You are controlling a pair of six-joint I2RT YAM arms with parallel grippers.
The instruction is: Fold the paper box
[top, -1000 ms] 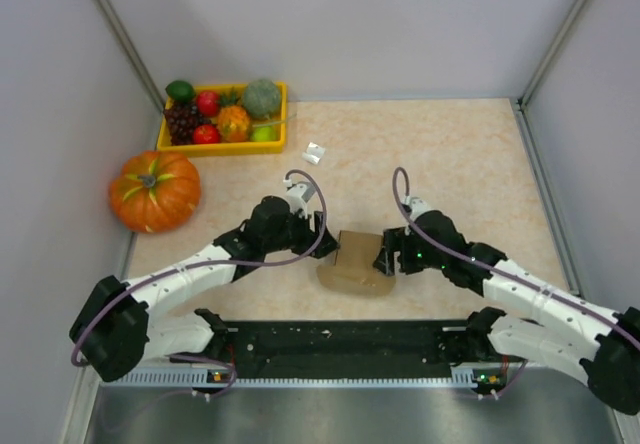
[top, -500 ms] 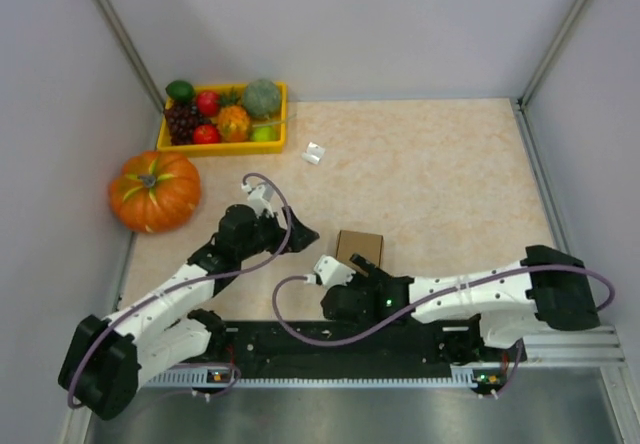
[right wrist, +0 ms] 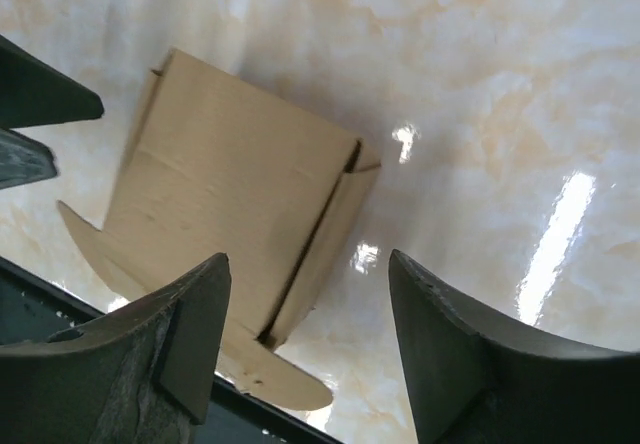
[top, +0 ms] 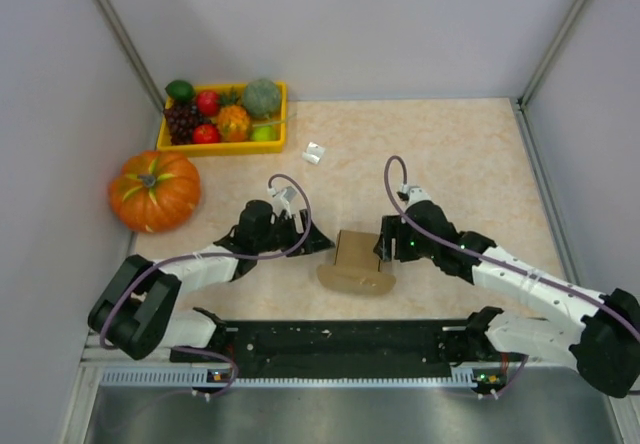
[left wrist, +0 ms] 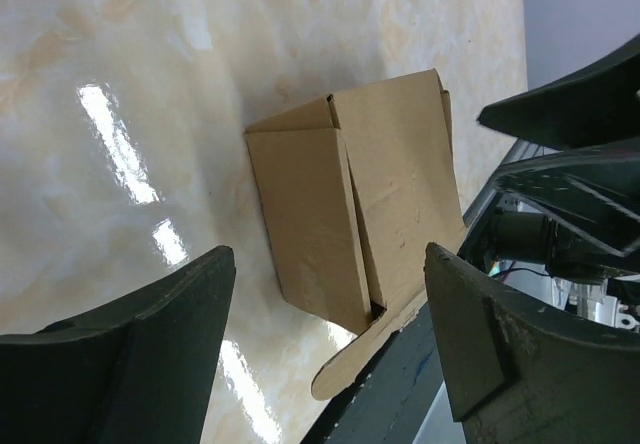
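Both jaws spread and empty: left gripper [top: 318,241] and right gripper [top: 384,249] flank the paper box [top: 358,256], the right seemingly nearer.

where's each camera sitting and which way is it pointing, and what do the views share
Top external: fixed above and behind the arms, looking down on the beige marbled table; both white arms show.
Left wrist: on the left arm, looking past the open left fingers at the brown kraft cardboard paper box.
Right wrist: on the right arm, looking past the open right fingers at the box's other side.
Shared: all three show the box, curved flap toward the bases.
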